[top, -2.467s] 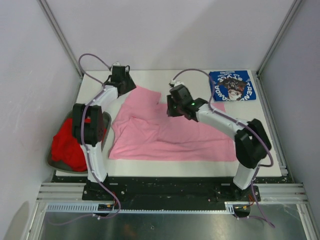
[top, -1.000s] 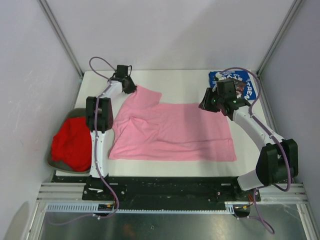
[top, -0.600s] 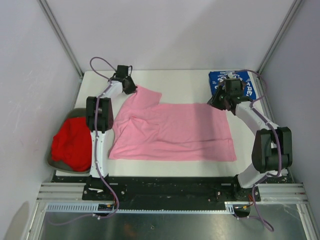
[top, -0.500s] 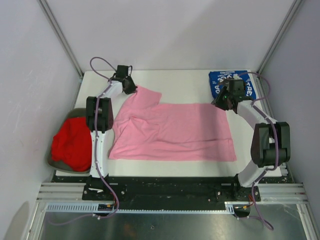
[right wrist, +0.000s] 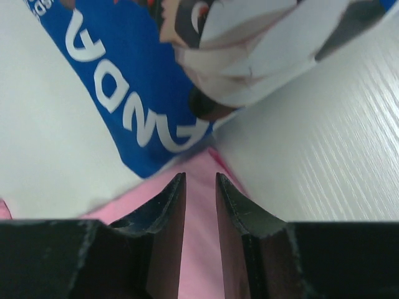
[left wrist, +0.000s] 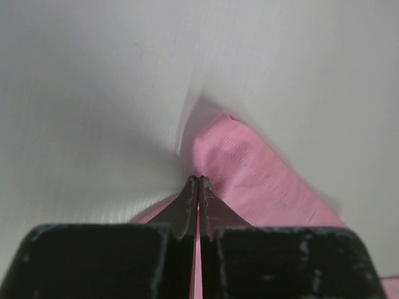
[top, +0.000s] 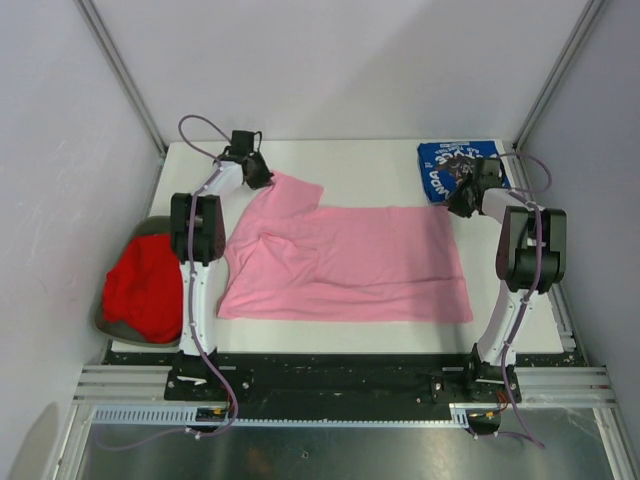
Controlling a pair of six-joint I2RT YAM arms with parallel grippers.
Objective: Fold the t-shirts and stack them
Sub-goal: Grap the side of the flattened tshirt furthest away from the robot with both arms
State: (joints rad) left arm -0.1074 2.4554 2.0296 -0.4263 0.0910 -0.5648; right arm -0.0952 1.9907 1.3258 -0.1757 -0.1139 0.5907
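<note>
three t-shirts to report. found the pink t-shirt (top: 345, 262) spread flat across the middle of the table (top: 370, 170), with one corner drawn out toward the far left. found the blue t-shirt (top: 455, 165) folded into a small rectangle at the far right corner of the table, white lettering and a dark cartoon face turned up. in the right wrist view, saw its near edge right at the far right corner of the pink t-shirt (right wrist: 201, 205), blue t-shirt (right wrist: 124, 81) filling the far part of that view. found the red t-shirt (top: 145, 285) heaped in the grey bin (top: 108, 325) on the table's left edge, well apart from the other two.

saw the left gripper (top: 258, 178) at the far left corner of the pink t-shirt (left wrist: 249, 168), jaws pressed together and clamped on the cloth, which peaked up at the left gripper (left wrist: 198, 187). saw the right gripper (top: 462, 205) low over the far right corner, just near of the blue t-shirt, jaws a little apart, pink cloth showing in the gap of the right gripper (right wrist: 201, 184). could not tell whether in contact with the cloth.
</note>
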